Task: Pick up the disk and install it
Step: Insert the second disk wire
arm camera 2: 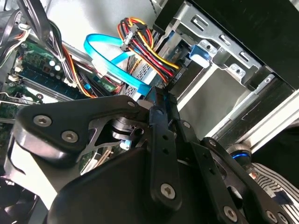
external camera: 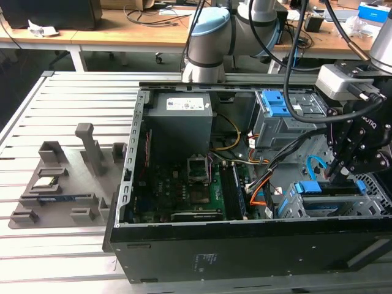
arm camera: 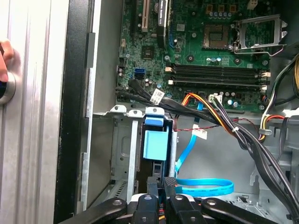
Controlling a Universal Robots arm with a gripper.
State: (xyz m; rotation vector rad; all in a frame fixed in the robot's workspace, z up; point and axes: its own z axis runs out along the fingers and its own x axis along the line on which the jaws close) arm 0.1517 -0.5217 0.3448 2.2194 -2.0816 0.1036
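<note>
My gripper (external camera: 340, 170) is clamped on the disk (arm camera: 154, 144), holding it edge-down in the drive cage (arm camera: 122, 154) so it slides home.

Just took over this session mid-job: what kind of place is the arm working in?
Most likely a lab or workshop bench for computer assembly: an opened PC case lies on a slotted aluminium table, with cluttered wooden desks behind.

Grey arm (external camera: 208, 43) – pale blue caps, black screw-studded gripper (external camera: 340, 166)
</note>
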